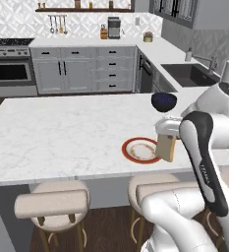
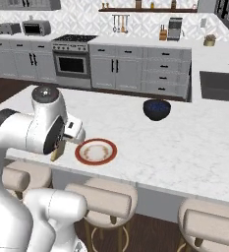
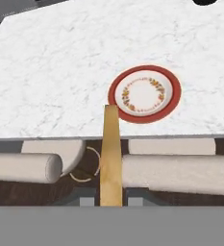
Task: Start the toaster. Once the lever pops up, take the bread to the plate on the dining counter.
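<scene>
Hand view shows end effector (image 3: 111,202) grasping bread (image 3: 111,153) edge-on beside plate (image 3: 144,93).

This is a home kitchen, because grey cabinets with black handles (image 1: 81,69) line the wall beside a steel oven with a gas stove top (image 1: 9,64), a dark sink (image 1: 194,74) sits in the white worktop, and cushioned beige stools (image 1: 54,204) stand under a long white marble counter (image 1: 62,133).
</scene>
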You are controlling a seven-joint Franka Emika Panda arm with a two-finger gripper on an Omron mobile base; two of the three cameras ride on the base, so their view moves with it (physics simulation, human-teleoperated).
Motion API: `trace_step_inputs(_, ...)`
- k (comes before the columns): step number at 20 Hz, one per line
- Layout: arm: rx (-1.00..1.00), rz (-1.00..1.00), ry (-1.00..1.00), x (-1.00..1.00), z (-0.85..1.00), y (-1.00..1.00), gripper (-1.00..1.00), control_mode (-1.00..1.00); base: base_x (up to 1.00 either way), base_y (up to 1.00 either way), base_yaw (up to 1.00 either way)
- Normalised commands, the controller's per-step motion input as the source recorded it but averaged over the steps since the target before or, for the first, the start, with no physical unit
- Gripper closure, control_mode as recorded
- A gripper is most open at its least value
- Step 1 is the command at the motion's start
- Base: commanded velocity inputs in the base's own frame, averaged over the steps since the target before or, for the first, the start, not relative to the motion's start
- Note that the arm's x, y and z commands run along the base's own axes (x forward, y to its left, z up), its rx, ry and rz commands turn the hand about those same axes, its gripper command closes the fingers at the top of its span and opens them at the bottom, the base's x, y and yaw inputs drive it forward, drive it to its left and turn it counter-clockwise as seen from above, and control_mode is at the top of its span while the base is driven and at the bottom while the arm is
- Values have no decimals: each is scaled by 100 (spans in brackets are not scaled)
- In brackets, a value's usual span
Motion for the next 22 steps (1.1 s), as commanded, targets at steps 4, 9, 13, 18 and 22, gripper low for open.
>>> trace_step_inputs(4, 24, 29, 11, 100, -51, -84, 100, -100, 0, 0, 0)
trace_step_inputs(9, 12, 28, 1, 100, -67, -39, 100, -100, 0, 0, 0)
trace_step_inputs(13, 4, 22, 0, 100, -84, -1, 100, -100, 0, 0, 0)
trace_step_inputs(18, 4, 20, 0, 95, -64, 0, 100, -100, 0, 0, 0)
trace_step_inputs(22, 3, 13, 0, 71, -26, 3, 100, -100, 0, 0, 0)
